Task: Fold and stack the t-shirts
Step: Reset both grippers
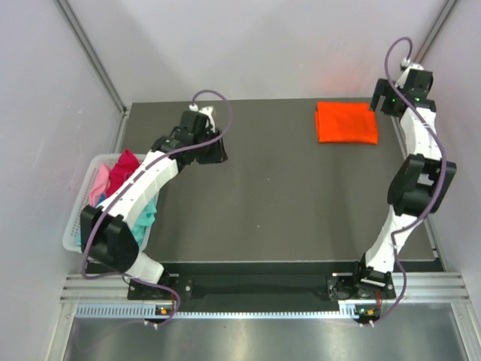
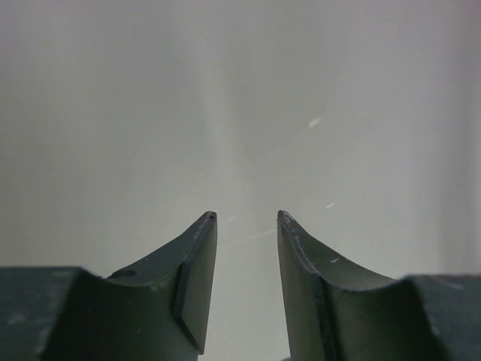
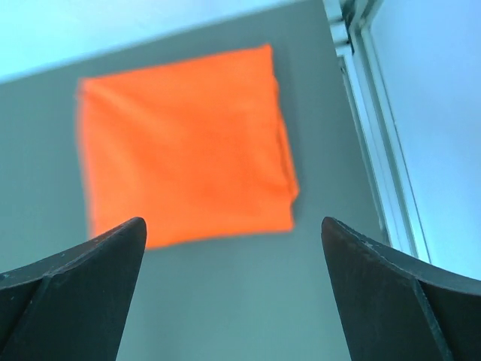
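A bright orange t-shirt (image 1: 346, 122), folded into a neat square, lies flat at the back right of the dark table; it also shows in the right wrist view (image 3: 184, 143). My right gripper (image 1: 381, 98) (image 3: 234, 222) hovers just right of it, wide open and empty. Magenta (image 1: 124, 169), pale pink (image 1: 98, 183) and teal (image 1: 149, 216) t-shirts lie crumpled in the white basket (image 1: 73, 226) at the left. My left gripper (image 1: 213, 153) (image 2: 248, 216) hangs over the table's back left, jaws a little apart with nothing between them.
The basket stands on the table at its left edge, partly under my left arm. A metal frame rail (image 3: 376, 143) runs along the table's right edge next to the orange shirt. Pale walls enclose the back and sides.
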You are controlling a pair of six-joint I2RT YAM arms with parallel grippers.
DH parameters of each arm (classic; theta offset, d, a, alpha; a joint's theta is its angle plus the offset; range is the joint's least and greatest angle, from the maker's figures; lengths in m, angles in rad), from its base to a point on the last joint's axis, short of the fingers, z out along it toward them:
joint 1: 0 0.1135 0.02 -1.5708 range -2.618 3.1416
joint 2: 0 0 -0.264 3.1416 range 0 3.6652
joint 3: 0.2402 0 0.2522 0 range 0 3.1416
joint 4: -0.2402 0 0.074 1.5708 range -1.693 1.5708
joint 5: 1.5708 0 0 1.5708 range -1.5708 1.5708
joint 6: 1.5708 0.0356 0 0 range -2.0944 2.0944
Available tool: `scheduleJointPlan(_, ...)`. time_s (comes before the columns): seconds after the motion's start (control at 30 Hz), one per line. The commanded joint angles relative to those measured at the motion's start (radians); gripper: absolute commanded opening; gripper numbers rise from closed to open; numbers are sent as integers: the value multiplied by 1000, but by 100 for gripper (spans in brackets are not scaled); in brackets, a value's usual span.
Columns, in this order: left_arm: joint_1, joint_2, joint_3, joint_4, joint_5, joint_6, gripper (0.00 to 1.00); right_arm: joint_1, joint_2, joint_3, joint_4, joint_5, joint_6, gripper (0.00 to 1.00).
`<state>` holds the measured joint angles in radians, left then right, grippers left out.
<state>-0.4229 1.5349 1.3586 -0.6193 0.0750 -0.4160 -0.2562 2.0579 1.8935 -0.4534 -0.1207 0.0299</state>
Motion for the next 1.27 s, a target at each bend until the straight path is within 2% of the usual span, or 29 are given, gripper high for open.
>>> scheduleJointPlan(0.0,-2,-136,-7,134,20,31,44,69,-278,-77,-40,12,97,100)
scheduleJointPlan(0.07,-1,-199,-18,177,6,37,48,103,-390,-149,-132,3,133,100)
scheduleJointPlan(0.13,-1,-254,-26,199,6,39,61,150,-464,-230,-197,9,184,100)
scheduleJointPlan(0.17,-1,-268,-27,205,14,39,98,170,-502,-266,-229,12,206,100)
scheduleJointPlan(0.27,-1,-318,-53,216,40,37,99,286,-722,-463,-200,10,292,100)
scheduleJointPlan(0.33,-1,-347,-62,204,55,39,99,372,-812,-610,-176,-20,341,100)
scheduleJointPlan(0.4,-1,-370,-78,179,71,42,99,414,-936,-698,-142,-60,376,100)
scheduleJointPlan(0.53,-1,-403,-119,150,95,10,99,420,-1120,-905,-98,-131,453,100)
scheduleJointPlan(0.67,-1,-438,-173,150,120,-13,99,420,-1243,-952,-82,-157,472,100)
scheduleJointPlan(0.77,-1,-472,-203,176,121,-29,99,420,-1274,-952,-85,-143,478,100)
scheduleJointPlan(1.23,-1,-475,-194,141,85,8,99,420,-1308,-935,-85,-86,449,100)
